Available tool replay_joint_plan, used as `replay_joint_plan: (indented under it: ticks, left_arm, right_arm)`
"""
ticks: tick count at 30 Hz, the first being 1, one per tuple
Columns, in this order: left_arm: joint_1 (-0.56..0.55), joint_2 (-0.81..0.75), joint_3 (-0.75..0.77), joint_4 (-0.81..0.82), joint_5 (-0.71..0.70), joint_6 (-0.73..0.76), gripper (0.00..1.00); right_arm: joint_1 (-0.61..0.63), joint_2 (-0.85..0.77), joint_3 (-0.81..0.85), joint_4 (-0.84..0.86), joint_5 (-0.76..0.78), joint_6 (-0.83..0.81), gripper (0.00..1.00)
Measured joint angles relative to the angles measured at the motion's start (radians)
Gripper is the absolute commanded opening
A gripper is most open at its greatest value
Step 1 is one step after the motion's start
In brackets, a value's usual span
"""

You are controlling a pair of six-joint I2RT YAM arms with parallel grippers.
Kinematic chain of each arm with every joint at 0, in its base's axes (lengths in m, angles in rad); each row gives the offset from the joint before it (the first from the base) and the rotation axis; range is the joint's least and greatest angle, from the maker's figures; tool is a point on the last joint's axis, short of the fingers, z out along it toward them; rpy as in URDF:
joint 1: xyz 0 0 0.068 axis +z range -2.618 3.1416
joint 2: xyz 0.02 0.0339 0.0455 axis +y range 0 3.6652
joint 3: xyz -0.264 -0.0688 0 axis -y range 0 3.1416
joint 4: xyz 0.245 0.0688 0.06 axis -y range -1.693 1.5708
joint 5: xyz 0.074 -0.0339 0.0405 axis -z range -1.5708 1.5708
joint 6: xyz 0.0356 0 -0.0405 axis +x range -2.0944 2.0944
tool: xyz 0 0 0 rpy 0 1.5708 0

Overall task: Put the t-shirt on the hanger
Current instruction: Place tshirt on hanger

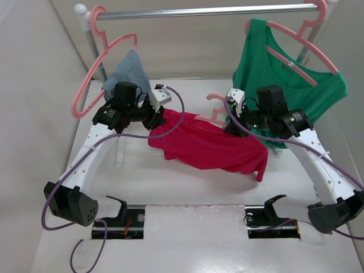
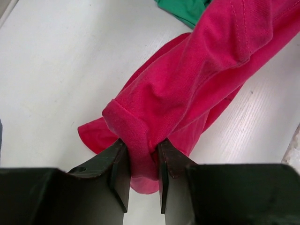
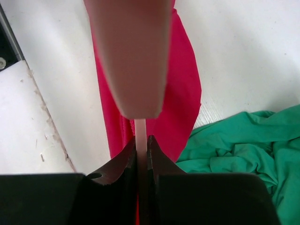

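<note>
The crimson-red t-shirt (image 1: 207,145) hangs stretched between my two grippers above the table's middle. My left gripper (image 1: 154,119) is shut on a bunched edge of the t-shirt (image 2: 187,89) at its left end; the fabric fills the gap between my left fingers (image 2: 119,171). My right gripper (image 1: 232,122) is shut on the thin pink hanger (image 3: 140,136), whose hook (image 1: 215,102) pokes out to the left of the gripper. The hanger's blurred arm fills the top of the right wrist view, with the t-shirt (image 3: 185,93) behind it.
A metal rail (image 1: 205,10) crosses the back. A pink hanger with the green top (image 1: 287,79) hangs at its right, close behind my right arm. Another pink hanger with a blue-grey cloth (image 1: 129,65) hangs at the left. Two black stands (image 1: 119,210) sit near the front edge.
</note>
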Motion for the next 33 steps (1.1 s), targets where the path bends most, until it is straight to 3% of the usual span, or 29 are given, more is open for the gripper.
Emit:
replay_joint_plan:
  ticks: [3,6,7,9,11,17,21,27,28,29,30,32,33]
  left_arm:
    - [0.002,0.0,-0.001,-0.011,-0.003,0.003,0.19]
    - [0.0,0.001,-0.004,0.005,-0.03,-0.022,0.61]
    - [-0.001,0.002,-0.004,0.014,-0.039,-0.034,0.69]
    - [-0.006,0.004,-0.004,0.021,-0.055,-0.057,0.73]
    - [-0.013,0.007,-0.009,0.029,-0.07,-0.075,0.73]
    - [-0.024,0.009,-0.043,0.062,-0.102,-0.109,0.57]
    - [-0.067,0.009,-0.073,0.08,-0.141,-0.121,0.59]
    - [-0.116,0.036,-0.129,0.095,-0.219,-0.195,0.47]
    - [-0.116,0.045,-0.135,0.096,-0.237,-0.204,0.44]
    - [-0.116,0.05,-0.139,0.098,-0.252,-0.212,0.29]
    - [-0.116,0.053,-0.141,0.101,-0.264,-0.223,0.25]
    - [-0.114,0.055,-0.142,0.107,-0.286,-0.228,0.25]
    - [-0.114,0.055,-0.142,0.113,-0.293,-0.232,0.32]
  right_arm:
    - [0.008,0.017,0.017,-0.01,-0.007,0.003,0.0]
    - [0.023,0.033,0.04,-0.032,-0.009,0.009,0.0]
    - [0.032,0.037,0.042,-0.047,-0.001,0.013,0.0]
    - [0.048,0.05,0.042,-0.069,0.017,0.016,0.0]
    - [0.055,0.064,0.042,-0.086,0.027,0.022,0.0]
    - [0.071,0.072,0.041,-0.089,0.035,0.039,0.0]
    - [0.076,0.074,0.041,-0.089,0.035,0.047,0.0]
    - [0.091,0.082,0.041,-0.089,0.036,0.058,0.0]
    - [0.091,0.082,0.041,-0.089,0.035,0.06,0.0]
    - [0.092,0.082,0.041,-0.089,0.035,0.062,0.0]
    - [0.092,0.082,0.041,-0.089,0.035,0.064,0.0]
    - [0.092,0.082,0.042,-0.089,0.037,0.067,0.0]
    - [0.092,0.082,0.043,-0.089,0.04,0.069,0.0]
